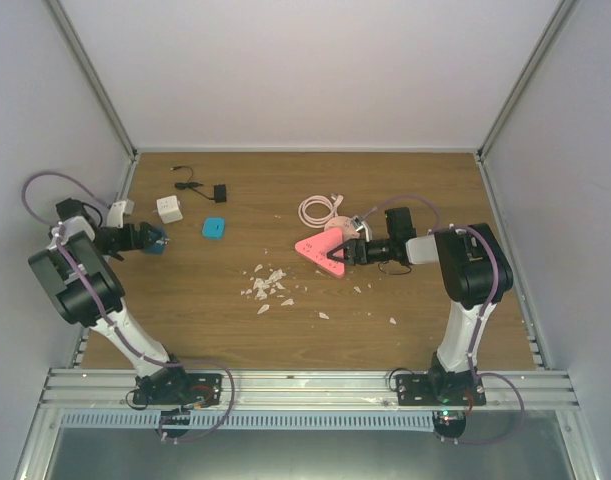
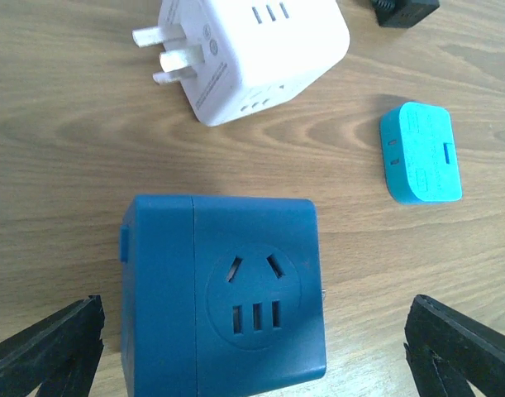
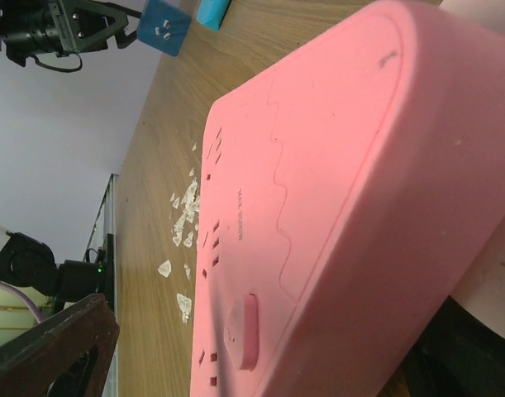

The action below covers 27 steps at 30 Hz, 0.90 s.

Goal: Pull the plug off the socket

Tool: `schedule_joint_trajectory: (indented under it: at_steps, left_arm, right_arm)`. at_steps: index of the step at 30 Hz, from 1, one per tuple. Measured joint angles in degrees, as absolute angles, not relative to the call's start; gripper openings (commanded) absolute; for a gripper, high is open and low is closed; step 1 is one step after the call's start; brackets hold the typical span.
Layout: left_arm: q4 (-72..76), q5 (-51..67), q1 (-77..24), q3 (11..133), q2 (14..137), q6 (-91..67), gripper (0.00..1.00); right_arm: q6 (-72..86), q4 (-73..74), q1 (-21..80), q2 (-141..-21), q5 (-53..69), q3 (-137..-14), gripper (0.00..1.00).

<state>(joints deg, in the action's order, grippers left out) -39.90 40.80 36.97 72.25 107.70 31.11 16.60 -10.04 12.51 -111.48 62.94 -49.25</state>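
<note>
The socket (image 1: 320, 250), a flat salmon-pink triangle, lies mid-table. It fills the right wrist view (image 3: 343, 182), outlet slots and a button on its face. My right gripper (image 1: 348, 249) is open around one corner, and wood shows between the upper finger (image 3: 54, 347) and the pink face. The plug (image 2: 223, 294), a blue cube with an outlet face, stands alone on the wood at the far left (image 1: 155, 243), far from the socket. My left gripper (image 2: 254, 351) is open on either side of it, and both fingers (image 2: 50, 351) are clear of its sides.
Just beyond the blue cube sit a white cube adapter (image 2: 248, 54), prongs out, and a small teal block (image 2: 421, 153). A black adapter with cable (image 1: 218, 189) lies further back. A coiled pale cable (image 1: 317, 208) is behind the socket. White chips (image 1: 268, 285) litter the middle.
</note>
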Motion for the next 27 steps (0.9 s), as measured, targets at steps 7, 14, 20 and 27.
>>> schedule_joint_trajectory:
  at_steps: [7, 14, 20, 27]
  left_arm:
    - [-39.42, 39.33, 36.97, 72.25, 102.91, 31.59, 0.99]
    - [-37.23, 36.36, 34.59, 72.25, 94.24, 32.1, 0.99]
    - [-35.99, 32.93, 25.45, 72.16, 87.26, 32.14, 0.99]
    - [-33.85, 29.8, 11.49, 71.46, 82.87, 31.92, 0.99]
  right_arm:
    - [15.77, -9.17, 12.51, -111.39, 63.07, -49.43, 0.95]
    - [13.67, -6.81, 12.51, -111.09, 63.26, -50.04, 0.99]
    - [10.63, -3.38, 11.7, -110.91, 62.83, -50.96, 1.0]
    - [6.2, 0.69, 9.43, -109.82, 60.55, -51.09, 1.0]
